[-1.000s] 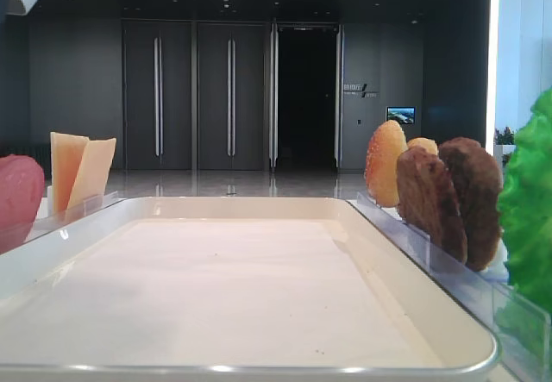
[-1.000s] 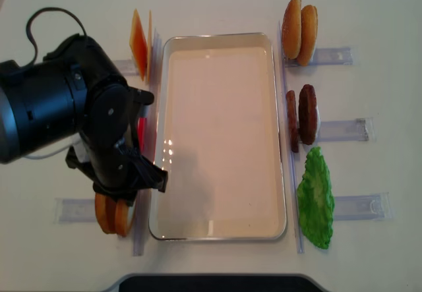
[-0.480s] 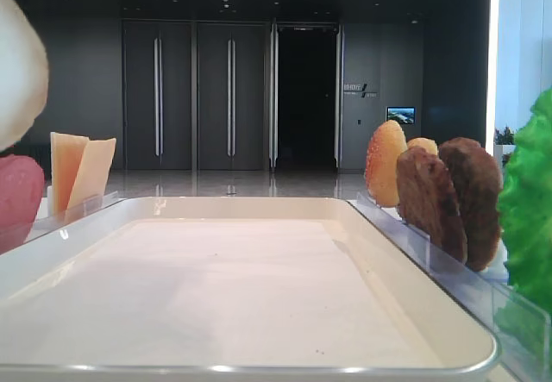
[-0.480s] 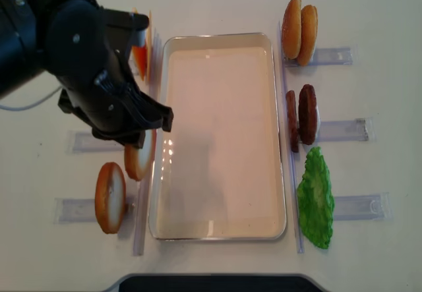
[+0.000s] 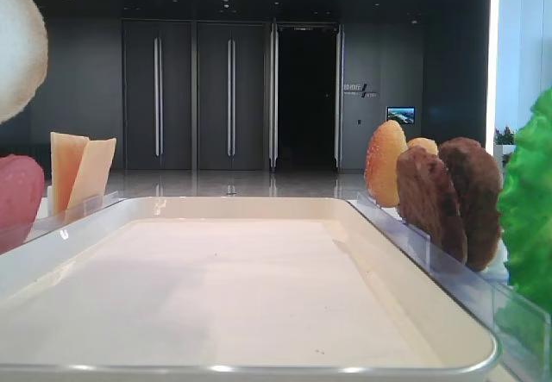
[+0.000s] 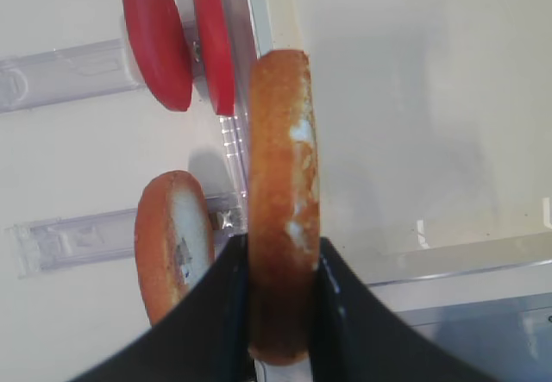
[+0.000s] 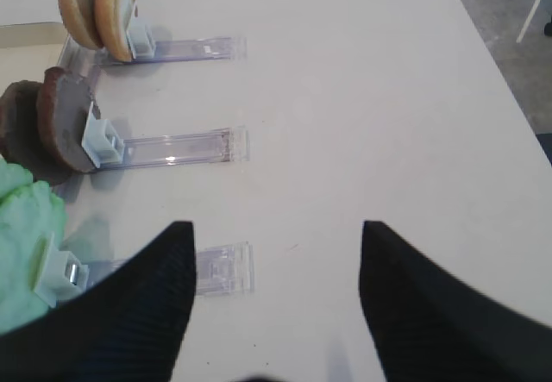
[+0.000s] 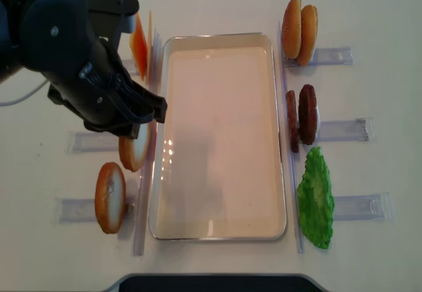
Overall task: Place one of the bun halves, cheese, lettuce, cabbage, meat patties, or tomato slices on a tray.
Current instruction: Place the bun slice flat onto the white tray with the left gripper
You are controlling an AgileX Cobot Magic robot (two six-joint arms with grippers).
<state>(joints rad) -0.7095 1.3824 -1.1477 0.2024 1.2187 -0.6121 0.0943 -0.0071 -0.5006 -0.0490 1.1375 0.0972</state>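
We see the left gripper [image 6: 280, 304] clamped on a round flat bun half w/ golden-brown crust [image 6: 283, 227], held on edge, its black fingers [image 6: 226, 313] pressing both flat faces. In the top view that bun half [image 8: 134, 151] hangs just left of the large cream-white rectangular tray w/ glossy rim [image 8: 158, 134], over the clear plastic strip [image 8: 142, 213] along the tray's left side, not on the tray. In the low front view only a pale curved piece of it [image 5: 19, 46] shows at top left.

A 2nd bun half [image 8: 109, 197] stands upright in its clear holder, left of the tray's near corner. Two pinkish-red round tomato slices [image 6: 177, 37] stand in a holder beyond it; in the top view the arm hides them. Thin yellow-orange square cheese slices [image 8: 139, 43] stand by the tray's far left corner.

Right of the tray: two domed orange bun tops [image 8: 299, 31], two dark brown rough meat patties [image 8: 302, 115], then a bright green frilly lettuce leaf [image 8: 316, 198], each by a clear holder.

The right gripper [image 7: 276, 296] hovers over bare white table [image 7: 362, 97] near the lettuce holder, jaws spread apart, nothing between them.
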